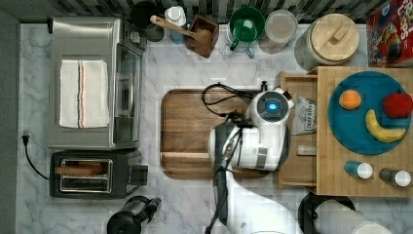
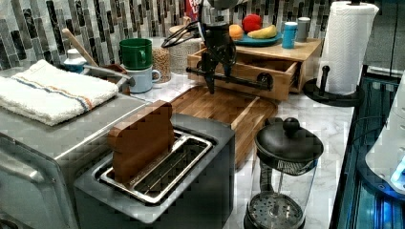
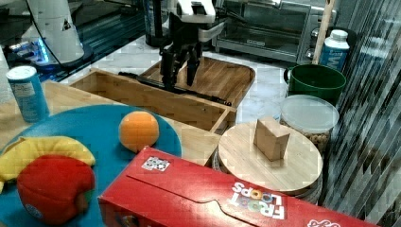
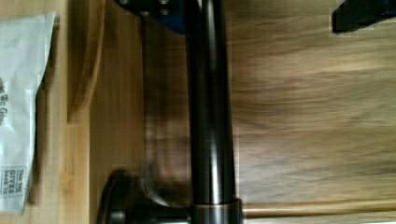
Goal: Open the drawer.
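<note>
The light bamboo drawer (image 1: 298, 168) stands pulled partly out of its wooden box, over the edge of the dark cutting board (image 1: 187, 131). Its long black bar handle (image 2: 243, 82) runs along the drawer front (image 3: 156, 101). My gripper (image 2: 218, 81) points down over the handle, open, one finger on each side of the bar (image 3: 208, 98). In the wrist view the bar (image 4: 210, 116) runs between the fingers (image 4: 159, 9), and neither presses on it. A white packet (image 1: 304, 117) lies inside the drawer.
A teal plate (image 1: 363, 141) with toy fruit and shakers sits on the box top. A paper towel roll (image 2: 346, 45) stands beside the box. The toaster (image 1: 92, 173), toaster oven (image 1: 92, 83) and French press (image 2: 282, 176) lie beside the cutting board. Mugs and jars line the back wall.
</note>
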Action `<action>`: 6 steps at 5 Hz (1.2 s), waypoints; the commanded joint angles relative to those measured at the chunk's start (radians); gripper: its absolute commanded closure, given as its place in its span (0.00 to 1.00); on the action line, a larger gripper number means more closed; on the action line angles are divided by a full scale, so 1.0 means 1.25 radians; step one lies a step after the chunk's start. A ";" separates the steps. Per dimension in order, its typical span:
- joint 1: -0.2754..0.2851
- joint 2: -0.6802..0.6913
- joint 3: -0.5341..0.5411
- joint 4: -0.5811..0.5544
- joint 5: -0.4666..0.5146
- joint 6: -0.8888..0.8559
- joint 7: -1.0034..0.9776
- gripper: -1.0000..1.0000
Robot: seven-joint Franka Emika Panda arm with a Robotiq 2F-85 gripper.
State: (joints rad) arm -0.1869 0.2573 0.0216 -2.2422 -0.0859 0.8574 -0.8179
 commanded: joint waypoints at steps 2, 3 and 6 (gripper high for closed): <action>0.093 -0.021 0.122 0.026 0.096 -0.059 0.141 0.00; 0.097 -0.018 0.130 0.037 0.116 -0.072 0.150 0.00; 0.098 -0.019 0.142 0.042 0.131 -0.077 0.193 0.00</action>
